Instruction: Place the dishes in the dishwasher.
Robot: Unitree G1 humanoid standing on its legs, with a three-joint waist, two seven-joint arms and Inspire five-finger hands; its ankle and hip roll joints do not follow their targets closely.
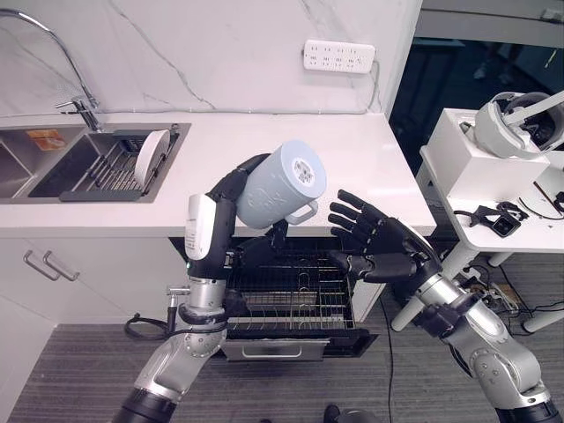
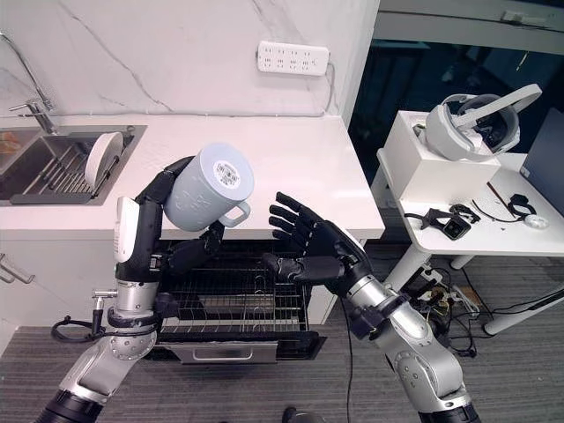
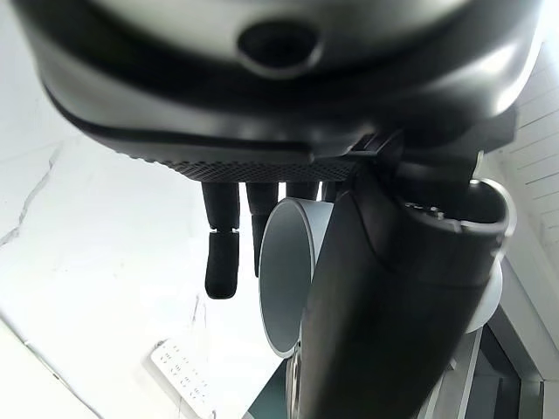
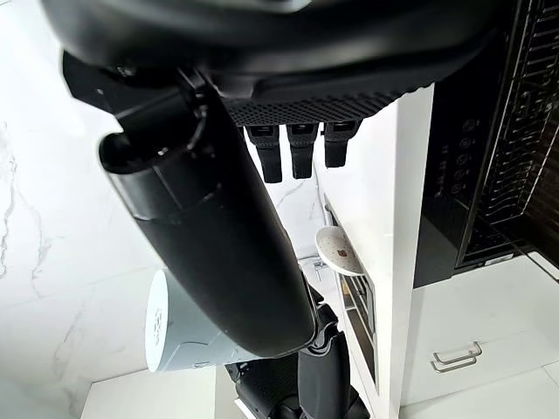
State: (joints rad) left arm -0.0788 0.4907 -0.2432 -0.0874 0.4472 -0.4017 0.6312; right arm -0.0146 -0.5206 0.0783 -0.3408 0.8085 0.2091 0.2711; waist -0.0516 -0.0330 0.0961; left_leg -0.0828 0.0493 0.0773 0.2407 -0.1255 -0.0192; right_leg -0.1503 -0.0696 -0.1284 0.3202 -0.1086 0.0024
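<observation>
The two eye views look down from the robot's head, from places just beside each other, onto a white counter (image 1: 352,167) and the pulled-out dishwasher rack (image 1: 291,295) below its edge. Both face the marble wall and take in the sink (image 1: 88,163) at the robot's left and a side table (image 2: 458,207) at its right.

The left wrist view sits very close behind the left hand (image 3: 393,297), looking past it at the pale blue mug (image 3: 284,271) and the wall.

The right wrist view looks along the right hand (image 4: 218,236) from just as near, toward the mug, the counter edge and the dishwasher's dark opening, which the eye views share.
</observation>
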